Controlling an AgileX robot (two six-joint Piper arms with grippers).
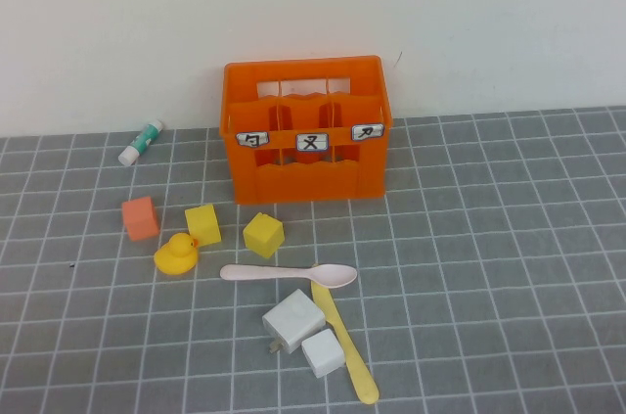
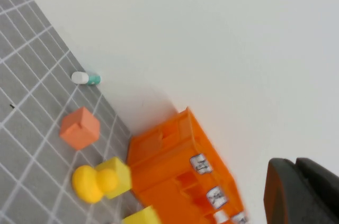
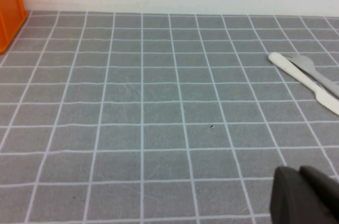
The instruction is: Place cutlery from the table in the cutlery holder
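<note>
Barely seen — left gripper, right gripper, both cropped

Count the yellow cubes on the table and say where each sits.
2. One yellow cube sits beside the rubber duck; the other lies right of it, before the orange crate. None seems hidden.

Bright even light, soft short shadows, no glare, left wrist view slightly blurred

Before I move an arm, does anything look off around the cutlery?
Yes: the yellow knife lies right beside the two white blocks, and the pink spoon crosses its tip. Left gripper and right gripper are only partly seen in their wrist views.
</note>
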